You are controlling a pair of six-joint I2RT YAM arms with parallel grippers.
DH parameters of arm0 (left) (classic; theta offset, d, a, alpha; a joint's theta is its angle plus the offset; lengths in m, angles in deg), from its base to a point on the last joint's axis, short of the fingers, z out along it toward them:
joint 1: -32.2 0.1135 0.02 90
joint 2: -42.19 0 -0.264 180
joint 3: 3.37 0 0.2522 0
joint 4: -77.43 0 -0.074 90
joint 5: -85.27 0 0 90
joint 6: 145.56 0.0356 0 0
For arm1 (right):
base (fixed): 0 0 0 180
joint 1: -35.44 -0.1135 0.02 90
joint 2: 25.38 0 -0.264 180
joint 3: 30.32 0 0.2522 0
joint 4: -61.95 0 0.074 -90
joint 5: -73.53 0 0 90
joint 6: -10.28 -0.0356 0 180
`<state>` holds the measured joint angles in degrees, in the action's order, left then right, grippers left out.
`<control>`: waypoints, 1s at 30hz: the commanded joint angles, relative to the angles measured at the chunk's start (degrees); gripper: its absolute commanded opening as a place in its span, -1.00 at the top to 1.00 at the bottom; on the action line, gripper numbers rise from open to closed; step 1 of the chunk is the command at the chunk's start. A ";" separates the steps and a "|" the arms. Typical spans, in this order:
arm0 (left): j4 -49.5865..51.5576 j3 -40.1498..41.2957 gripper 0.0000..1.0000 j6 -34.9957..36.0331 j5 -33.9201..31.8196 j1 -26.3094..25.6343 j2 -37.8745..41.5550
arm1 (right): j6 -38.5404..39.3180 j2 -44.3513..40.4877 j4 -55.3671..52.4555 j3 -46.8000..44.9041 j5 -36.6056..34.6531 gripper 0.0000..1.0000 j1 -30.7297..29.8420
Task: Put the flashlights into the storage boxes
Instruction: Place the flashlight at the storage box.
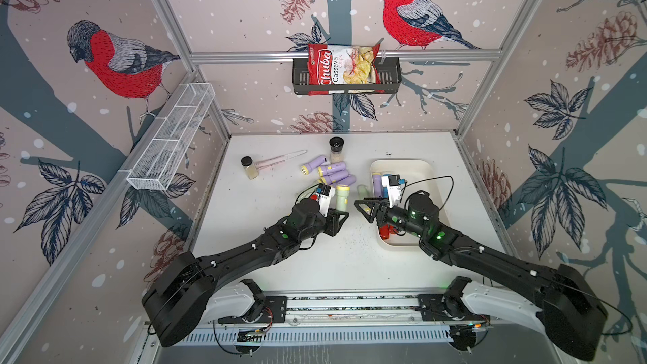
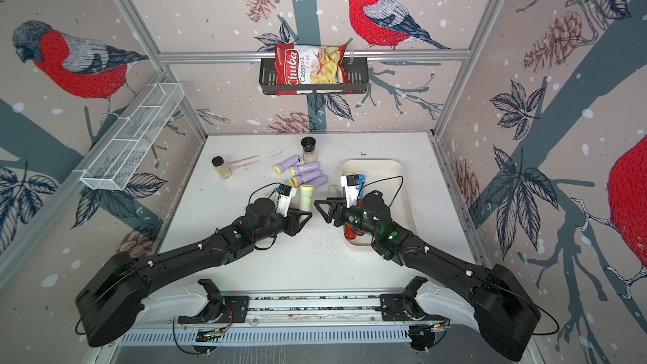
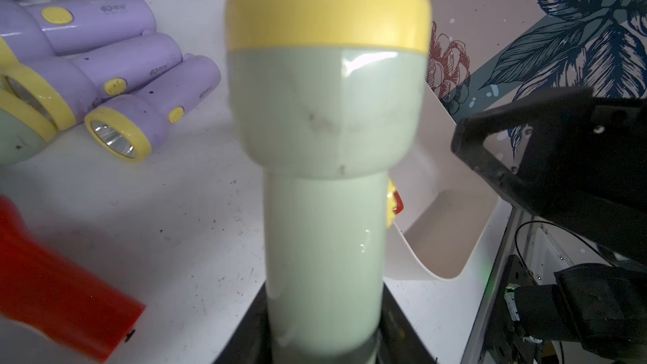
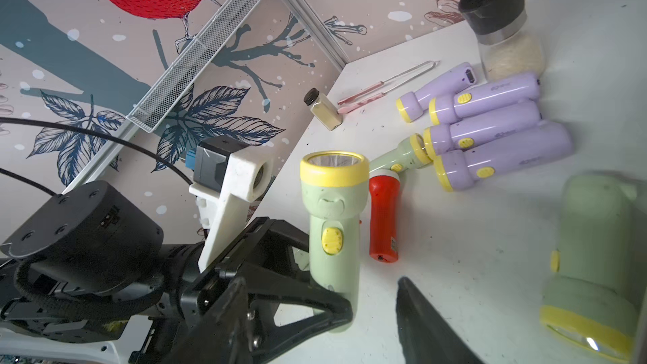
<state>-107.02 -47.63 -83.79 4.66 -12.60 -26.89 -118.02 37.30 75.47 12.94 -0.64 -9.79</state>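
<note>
My left gripper [image 1: 339,217] is shut on the handle of a pale green flashlight [image 1: 342,199] with a yellow head [image 3: 325,8], held upright above the table. My right gripper [image 1: 357,204] faces it from the tray side, close by, open and holding nothing. A pile of lilac flashlights [image 1: 332,174] lies further back. A red flashlight [image 4: 383,218] and a small green one [image 4: 402,159] lie beside it. Another green flashlight [image 4: 595,257] lies near the cream-white storage box [image 1: 420,169], which holds lilac [image 1: 376,183], blue and red [image 1: 385,231] ones under my right arm.
A clear jar with a black lid stands behind the pile, and another such jar and a pink tool [image 1: 280,160] are to the left of it. A white wire basket [image 1: 171,138] hangs on the left wall. A black shelf [image 1: 392,78] with a chips bag is on the back wall.
</note>
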 commanded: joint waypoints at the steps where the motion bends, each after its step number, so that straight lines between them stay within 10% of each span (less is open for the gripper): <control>1: -4.11 -0.12 0.65 1.42 1.19 -0.03 0.43 | -2.45 1.48 3.14 1.45 1.35 -0.33 -0.29; 30: -4.11 0.33 0.65 2.30 1.32 -0.01 2.23 | -4.24 18.43 0.11 12.57 -7.06 0.32 -7.48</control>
<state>-107.07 -47.37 -82.72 4.77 -12.53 -25.18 -121.47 55.00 74.99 24.41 -8.35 -16.31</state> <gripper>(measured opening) 0.403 0.368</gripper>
